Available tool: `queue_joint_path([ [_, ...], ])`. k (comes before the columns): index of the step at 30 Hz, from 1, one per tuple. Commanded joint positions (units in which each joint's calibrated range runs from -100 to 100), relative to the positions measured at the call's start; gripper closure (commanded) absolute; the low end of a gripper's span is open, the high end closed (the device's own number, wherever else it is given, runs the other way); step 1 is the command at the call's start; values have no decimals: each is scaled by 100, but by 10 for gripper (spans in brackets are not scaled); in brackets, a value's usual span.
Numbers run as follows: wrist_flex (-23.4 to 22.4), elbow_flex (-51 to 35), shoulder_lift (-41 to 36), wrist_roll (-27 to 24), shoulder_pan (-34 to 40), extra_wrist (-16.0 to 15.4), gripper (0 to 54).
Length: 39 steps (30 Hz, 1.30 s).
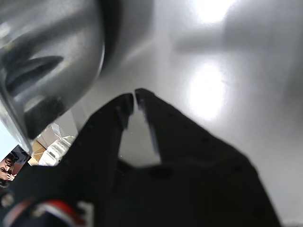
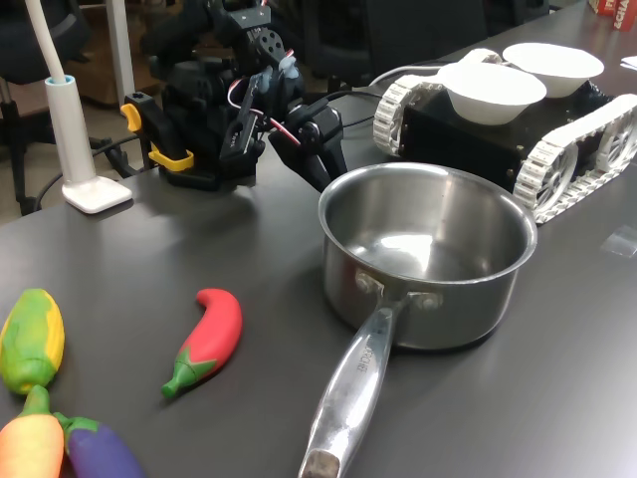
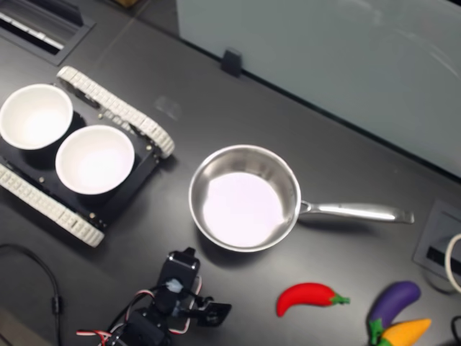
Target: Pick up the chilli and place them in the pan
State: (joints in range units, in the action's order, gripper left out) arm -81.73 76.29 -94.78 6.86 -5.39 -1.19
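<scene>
the gripper (image 2: 333,171) hangs low over the dark table (image 2: 149,269) just behind the pan (image 2: 428,261), its black fingers (image 1: 124,106) nearly pressed together, tips almost touching and nothing between them, as the wrist view shows with only bare tabletop in the narrow gap. the chilli (image 2: 206,340) lies flat on the table, well apart from the fingers, toward the first exterior view's lower left; in the second exterior view the chilli (image 3: 310,298) sits to the right of the gripper (image 3: 216,311), below the pan's (image 3: 245,198) long handle (image 3: 356,212). its long axis runs roughly across the second exterior view, green stem cap pointing to the second exterior view's right, away from the gripper, red tip curling nearer. the pan stands empty between the arm and nothing else of the task, so the reach probably has to swing sideways past the pan wall, spread the fingers, and close across the chilli's narrow width rather than along its length.
</scene>
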Motion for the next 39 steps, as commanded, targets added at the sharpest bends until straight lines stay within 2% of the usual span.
queue_joint_path([
  [1, -88, -246, -66, 230, 573, 128, 536],
  [28, -88, -255, -75, 112, 642, 229, 536],
  [39, -207, -537, 279, 249, 734, 220, 536],
])
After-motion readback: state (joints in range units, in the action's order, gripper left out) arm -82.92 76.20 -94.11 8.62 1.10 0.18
